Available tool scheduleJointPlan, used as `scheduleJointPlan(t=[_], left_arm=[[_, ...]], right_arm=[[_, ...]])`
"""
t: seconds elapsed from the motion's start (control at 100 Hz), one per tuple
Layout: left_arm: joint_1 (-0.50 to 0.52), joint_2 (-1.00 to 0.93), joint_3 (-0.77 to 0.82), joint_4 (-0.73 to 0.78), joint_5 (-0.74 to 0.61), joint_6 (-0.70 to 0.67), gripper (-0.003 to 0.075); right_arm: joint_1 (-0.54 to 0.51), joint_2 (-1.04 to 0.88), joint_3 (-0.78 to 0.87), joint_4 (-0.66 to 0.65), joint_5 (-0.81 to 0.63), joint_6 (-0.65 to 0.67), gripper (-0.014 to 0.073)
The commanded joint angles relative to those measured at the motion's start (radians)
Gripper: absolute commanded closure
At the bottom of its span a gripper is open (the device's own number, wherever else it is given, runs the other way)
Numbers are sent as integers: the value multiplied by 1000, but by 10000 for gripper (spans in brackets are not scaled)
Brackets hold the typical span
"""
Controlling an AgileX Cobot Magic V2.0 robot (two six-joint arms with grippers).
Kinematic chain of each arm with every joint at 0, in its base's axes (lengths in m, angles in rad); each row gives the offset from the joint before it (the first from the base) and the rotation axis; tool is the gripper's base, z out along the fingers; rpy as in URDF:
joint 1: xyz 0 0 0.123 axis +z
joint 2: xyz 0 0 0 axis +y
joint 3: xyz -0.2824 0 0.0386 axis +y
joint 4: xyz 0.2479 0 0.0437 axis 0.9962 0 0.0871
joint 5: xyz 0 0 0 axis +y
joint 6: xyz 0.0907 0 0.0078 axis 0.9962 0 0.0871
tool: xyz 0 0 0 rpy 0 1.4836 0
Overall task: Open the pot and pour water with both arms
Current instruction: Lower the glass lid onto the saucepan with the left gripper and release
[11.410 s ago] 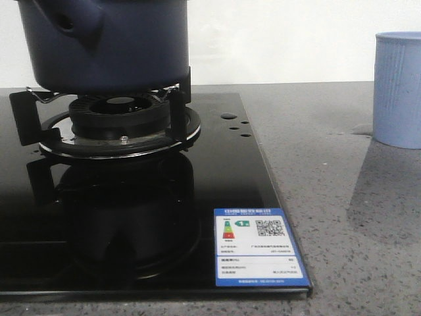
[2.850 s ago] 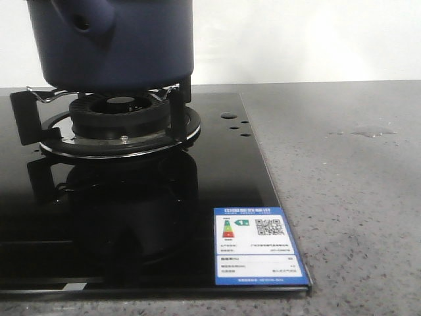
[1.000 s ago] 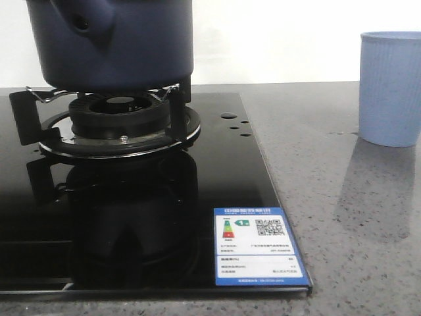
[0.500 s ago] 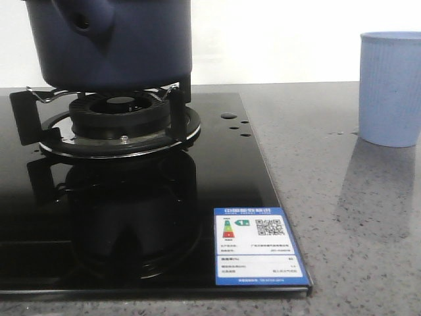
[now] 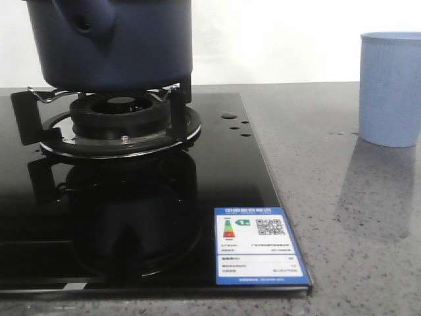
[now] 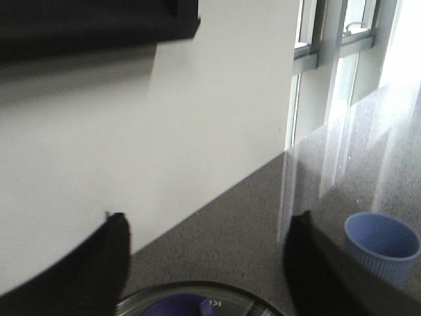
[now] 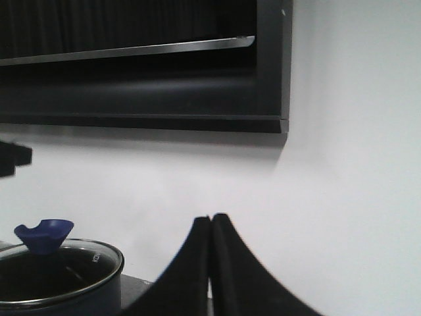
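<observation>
Your pot (image 5: 112, 43) sits lidded on the burner (image 5: 118, 122) near the counter's (image 5: 342, 217) left edge. Left end effector (image 6: 207, 263) is spread wide; right end effector (image 7: 211, 263) is closed, empty.

Two matte black, finely ribbed fingers (image 6: 99, 263) are seen on the left gripper (image 6: 207, 260); smooth, curved black fingers (image 7: 227, 263) are seen on the right gripper (image 7: 211, 227).
</observation>
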Motion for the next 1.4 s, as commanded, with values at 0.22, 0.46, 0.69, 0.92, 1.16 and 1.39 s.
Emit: scheduleJointPlan(t=[0.22,0.46,0.69,0.92,1.16,1.39], left_arm=[[30,-479,160,430,-63,-416,715],[30,-812,482,551,-95,-534,740],[30,-1050,678,544,-162,-534,740],[30,-1192,747,530,-147,-534,740],[30,-1200,747,530,-141,-534,740],[30,-1200,747,530,-141,-534,740]], right_arm=[[151,-196,-7,-413,218,278,661],[174,-351,113,-413,280,360,661],[174,-417,191,-413,225,360,661],[174,-417,193,-413,209,360,661],[174,-417,193,-413,209,360,661],[174,-417,193,-413,209,360,661]])
